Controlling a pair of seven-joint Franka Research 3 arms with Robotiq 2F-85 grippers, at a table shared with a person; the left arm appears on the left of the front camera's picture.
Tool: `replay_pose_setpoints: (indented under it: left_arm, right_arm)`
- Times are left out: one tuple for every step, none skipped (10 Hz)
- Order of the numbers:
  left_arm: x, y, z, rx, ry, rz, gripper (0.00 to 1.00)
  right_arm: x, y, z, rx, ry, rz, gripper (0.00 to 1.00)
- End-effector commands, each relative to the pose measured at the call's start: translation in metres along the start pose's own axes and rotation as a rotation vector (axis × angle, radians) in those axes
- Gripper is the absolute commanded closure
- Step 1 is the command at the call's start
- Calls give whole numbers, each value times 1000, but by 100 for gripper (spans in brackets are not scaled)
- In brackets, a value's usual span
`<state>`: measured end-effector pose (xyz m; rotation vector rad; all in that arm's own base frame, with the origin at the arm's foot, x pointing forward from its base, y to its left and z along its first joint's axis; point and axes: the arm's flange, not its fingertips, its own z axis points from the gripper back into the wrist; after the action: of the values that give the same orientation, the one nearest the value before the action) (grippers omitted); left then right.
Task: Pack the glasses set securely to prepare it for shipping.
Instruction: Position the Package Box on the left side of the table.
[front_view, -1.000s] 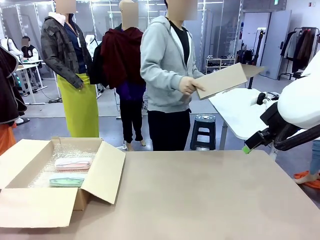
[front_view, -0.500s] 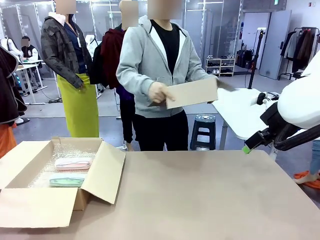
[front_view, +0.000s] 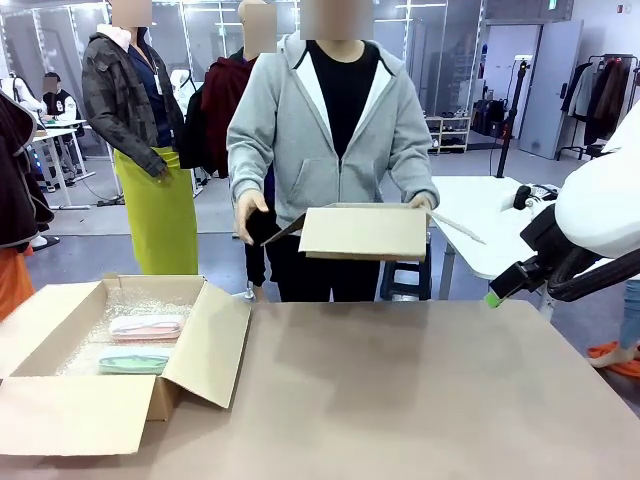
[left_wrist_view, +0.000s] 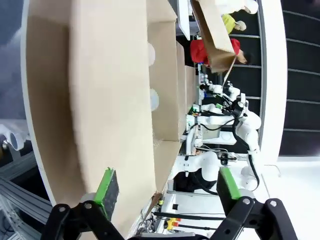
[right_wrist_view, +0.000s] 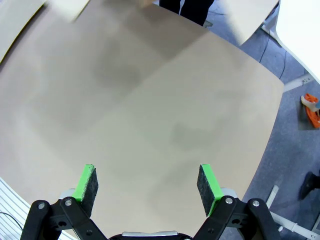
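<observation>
- Since the earlier frames the person in the grey hooded jacket has turned to face the counter (front_view: 420, 400) and brought the small brown cardboard box (front_view: 362, 232) down from a raised, tilted hold at the right to a level hold in front of the waist; nothing else on the counter has shifted.
- The person's hand (front_view: 248, 212) grips the small box at its left end; the other hand is at its right rear corner. The box hangs above the counter's far edge, not touching it.
- A large open brown cardboard box lined with bubble wrap (front_view: 205, 345) sits at the counter's left side, flaps spread outward, its near flap reaching the near edge.
- Inside it lie the pale pink oblong glasses case (front_view: 146, 326) and the mint green oblong glasses case (front_view: 134, 363), both flat on the wrap; the pink one lies toward the far wall, the green one just beside it on the near side, apart from each other.
- The right tool (right_wrist_view: 147, 185) hangs over bare counter near the right edge, its green pads spread wide with nothing between them.
- The left tool (left_wrist_view: 167, 187) is also spread wide and empty, with a cardboard flap (left_wrist_view: 110, 90) close before its fingers.
</observation>
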<state>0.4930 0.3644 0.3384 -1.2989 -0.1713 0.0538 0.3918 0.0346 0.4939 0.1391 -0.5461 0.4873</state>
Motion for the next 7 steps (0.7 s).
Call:
replay_pose_setpoints:
  left_arm:
    - [1,-66,-6,144,-18,-104,0]
    - [4,-111,-17,228,7,-184,0]
    - [6,-156,-29,306,13,-242,0]
    - [4,-195,-46,356,34,-280,0]
    - [-4,-228,-76,405,37,-317,0]
    - [-18,-253,-103,466,38,-378,0]
    - [-31,-274,-126,499,36,-434,0]
  right_arm:
    - [0,4,2,-6,8,-20,0]
    - [0,4,2,-6,8,-20,0]
    - [0,4,2,-6,8,-20,0]
    - [0,4,2,-6,8,-20,0]
    - [0,4,2,-6,8,-20,0]
    - [0,4,2,-6,8,-20,0]
    - [0,4,2,-6,8,-20,0]
